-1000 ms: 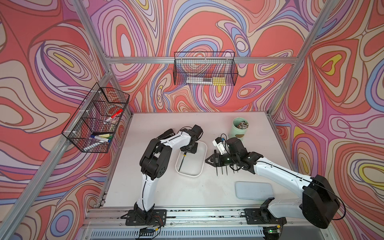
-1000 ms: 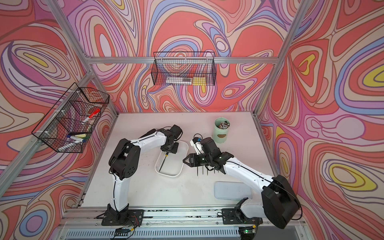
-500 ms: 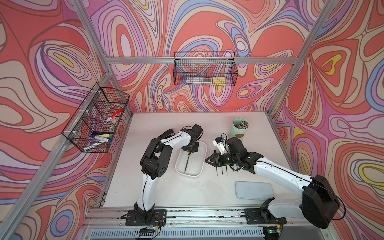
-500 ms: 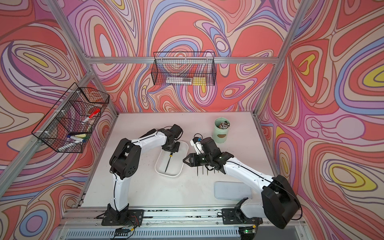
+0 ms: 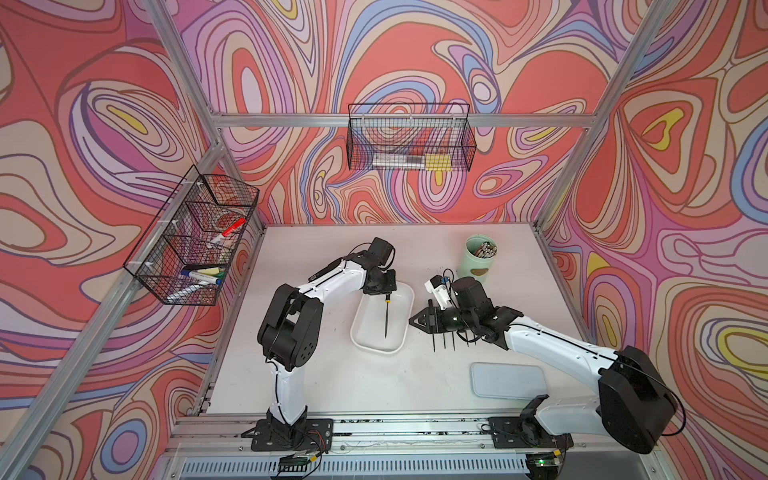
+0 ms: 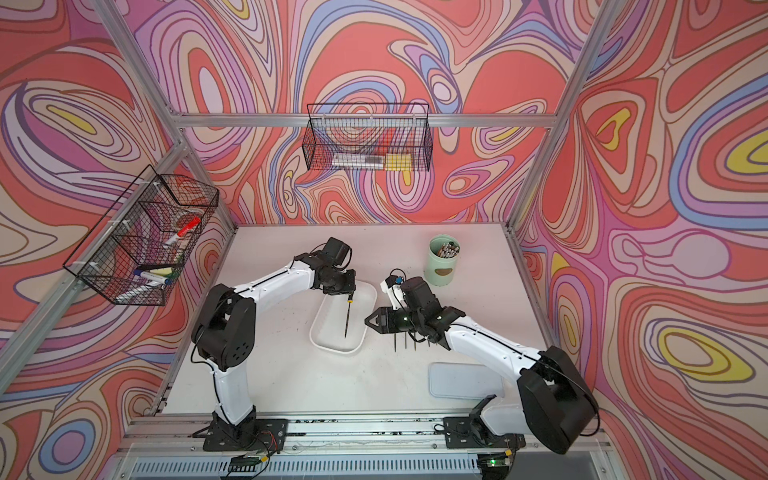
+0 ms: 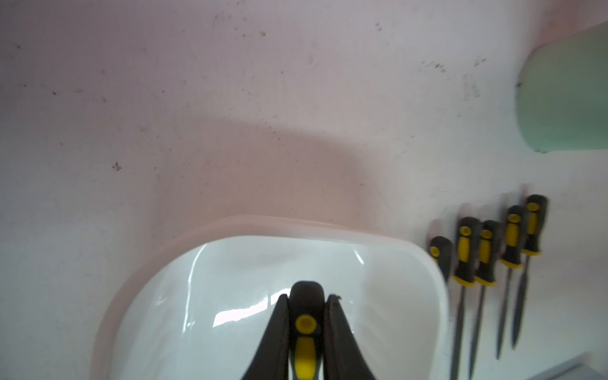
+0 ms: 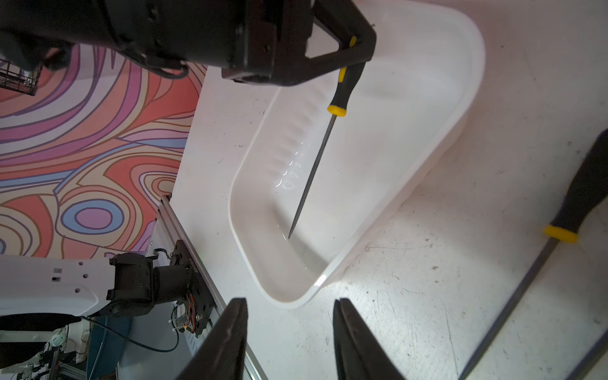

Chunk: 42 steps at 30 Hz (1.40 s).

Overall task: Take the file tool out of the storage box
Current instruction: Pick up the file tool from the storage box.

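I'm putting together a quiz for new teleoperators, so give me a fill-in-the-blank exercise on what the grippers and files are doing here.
1. The left gripper is shut on the black-and-yellow ____ of a file.
2. That file's tip points down into the ____ storage box.
3. Beside the box, ____ more files lie on the table.
4. The right gripper holds nothing; its jaws stand ____.

Missing words: handle; white; five; open.
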{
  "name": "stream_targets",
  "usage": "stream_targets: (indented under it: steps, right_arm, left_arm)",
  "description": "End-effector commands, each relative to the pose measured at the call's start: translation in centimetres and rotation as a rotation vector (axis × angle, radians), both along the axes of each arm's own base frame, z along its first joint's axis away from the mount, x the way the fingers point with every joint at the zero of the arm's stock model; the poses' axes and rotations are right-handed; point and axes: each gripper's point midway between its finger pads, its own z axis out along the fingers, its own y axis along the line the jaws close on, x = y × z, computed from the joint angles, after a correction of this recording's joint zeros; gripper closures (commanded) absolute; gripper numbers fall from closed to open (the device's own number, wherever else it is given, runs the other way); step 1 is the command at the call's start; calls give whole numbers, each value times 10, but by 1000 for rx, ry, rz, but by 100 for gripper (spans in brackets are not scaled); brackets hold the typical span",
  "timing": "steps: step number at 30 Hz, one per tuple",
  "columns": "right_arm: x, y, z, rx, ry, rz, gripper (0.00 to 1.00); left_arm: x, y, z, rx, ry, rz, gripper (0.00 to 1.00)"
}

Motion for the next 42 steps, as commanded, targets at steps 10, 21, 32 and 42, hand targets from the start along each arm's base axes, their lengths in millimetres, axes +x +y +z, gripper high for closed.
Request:
stream_targets:
  steps: [10, 21, 32, 42]
  right_arm:
    - [15, 14, 2, 34, -8, 16, 63]
    - [20, 22, -2, 45, 2, 32, 70]
    - [24, 21, 0, 34, -10, 24, 89]
    - [28, 10, -3, -42, -27, -8, 100]
  left_arm:
    - [1, -26, 51, -286, 1, 42, 96]
    - [0, -32, 68, -405, -2, 59, 97]
    - [-2, -33, 69, -414, 5, 48, 96]
    - [-5, -29, 73, -365, -6, 5, 70]
